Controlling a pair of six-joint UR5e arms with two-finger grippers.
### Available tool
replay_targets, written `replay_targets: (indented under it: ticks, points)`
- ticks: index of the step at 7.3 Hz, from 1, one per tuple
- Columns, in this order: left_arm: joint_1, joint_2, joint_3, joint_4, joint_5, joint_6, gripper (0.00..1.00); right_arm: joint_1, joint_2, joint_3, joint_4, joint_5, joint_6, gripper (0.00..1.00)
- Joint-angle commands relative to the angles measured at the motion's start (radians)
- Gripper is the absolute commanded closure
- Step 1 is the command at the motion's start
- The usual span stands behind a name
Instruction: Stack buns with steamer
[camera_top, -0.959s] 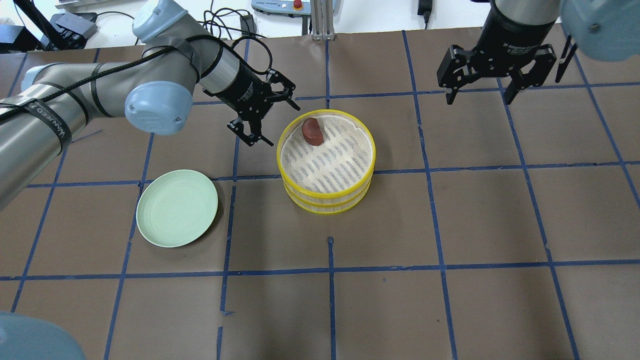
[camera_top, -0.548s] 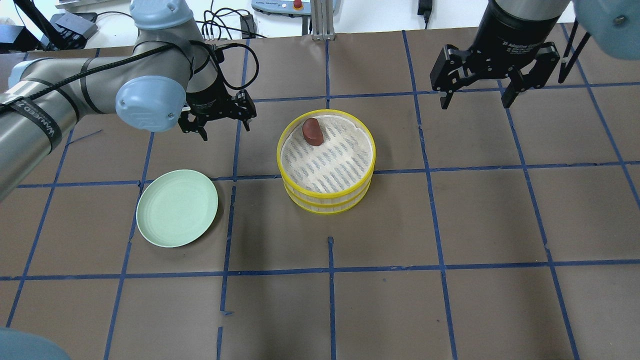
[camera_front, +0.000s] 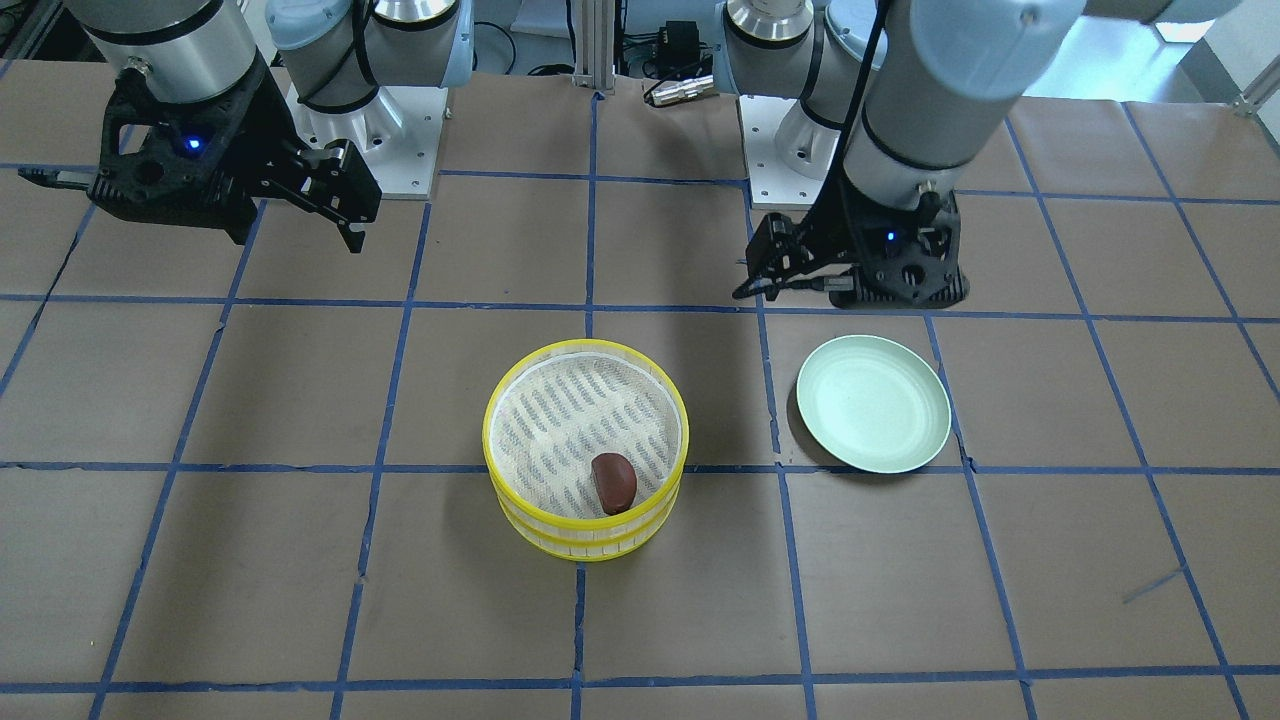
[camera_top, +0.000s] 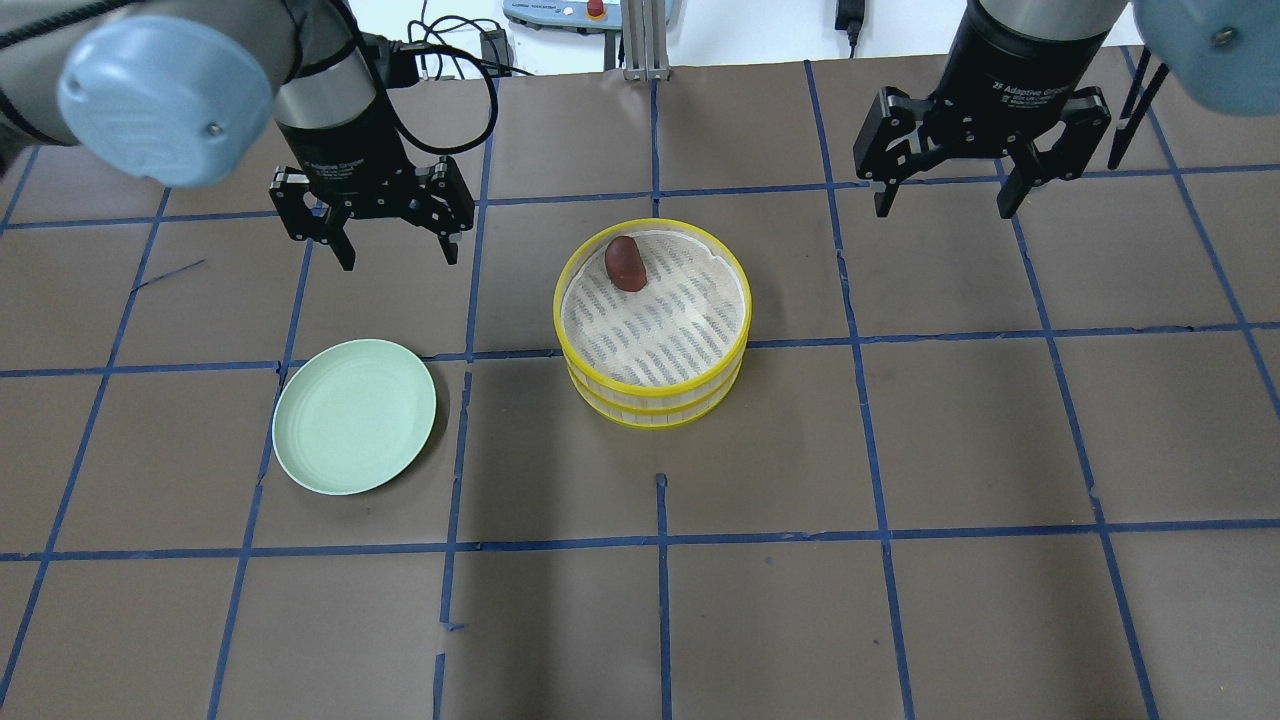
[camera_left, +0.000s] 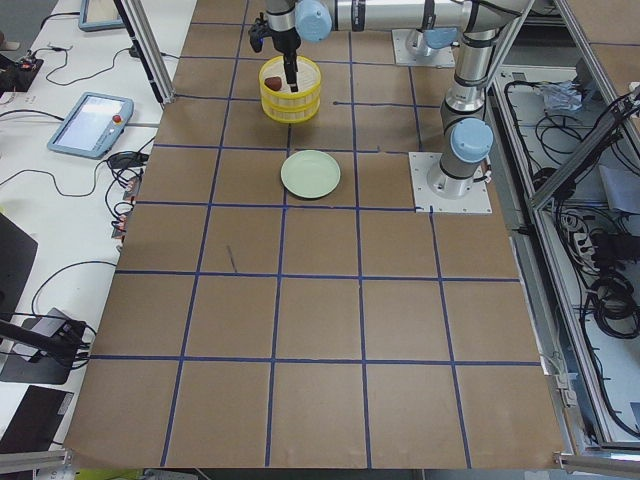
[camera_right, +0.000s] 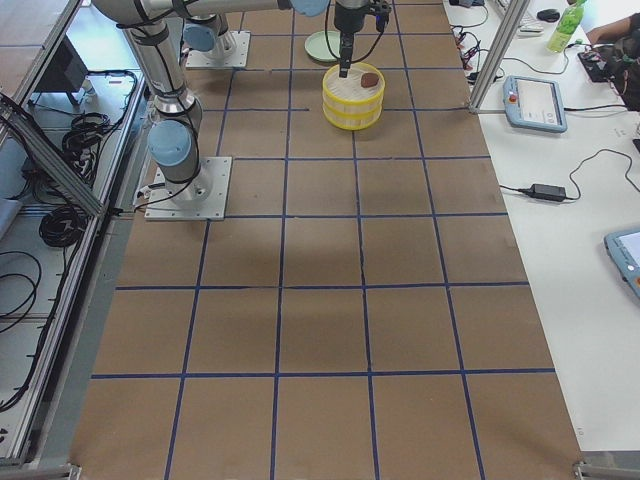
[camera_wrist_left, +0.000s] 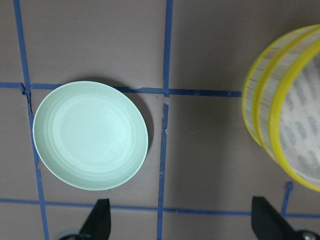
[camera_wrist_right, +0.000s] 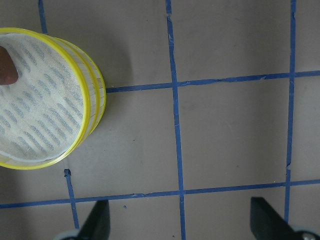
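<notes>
A yellow-rimmed steamer (camera_top: 700, 385) of two stacked tiers stands mid-table. The dark reddish-brown oblong bun (camera_top: 625, 264) lies on its white liner at the far rim, and also shows in the front view (camera_front: 613, 483). The white bun is not in view. My left gripper (camera_top: 398, 255) is open and empty, pointing down over bare table, left of the steamer and beyond the plate. My right gripper (camera_top: 943, 205) is open and empty, above the table to the steamer's far right. The right wrist view shows the steamer (camera_wrist_right: 92, 87) and the bun's edge (camera_wrist_right: 7, 67).
A pale green round plate (camera_top: 354, 416) lies empty at the steamer's near left; it also shows in the left wrist view (camera_wrist_left: 90, 135). Brown paper with a blue tape grid covers the table. Cables and control boxes lie beyond the far edge.
My left arm has swung back to the left, away from the steamer, and its gripper now points straight down. My right gripper rose slightly. The brown bun has not moved.
</notes>
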Motion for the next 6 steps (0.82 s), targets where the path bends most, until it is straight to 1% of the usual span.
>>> replay_targets:
  ticks: [1, 2, 3, 5, 6]
  points:
    - [0.006, 0.055, -0.011, -0.022, -0.049, 0.006, 0.00, 0.000, -0.003, 0.000, 0.002, -0.003, 0.002, 0.00]
    - [0.008, 0.065, -0.030, -0.007, -0.040, 0.008, 0.00, 0.000, -0.003, -0.001, 0.001, -0.001, 0.002, 0.00]
    - [-0.009, 0.066, -0.048, 0.040, -0.038, 0.002, 0.00, 0.000, -0.001, -0.001, 0.001, -0.009, 0.002, 0.00]
    - [-0.004, 0.091, -0.074, 0.048, -0.035, 0.008, 0.00, 0.000, -0.001, 0.000, -0.001, -0.009, 0.002, 0.00]
    - [-0.003, 0.099, -0.073, 0.048, -0.005, 0.018, 0.00, 0.000, 0.001, 0.002, -0.001, -0.012, 0.002, 0.00]
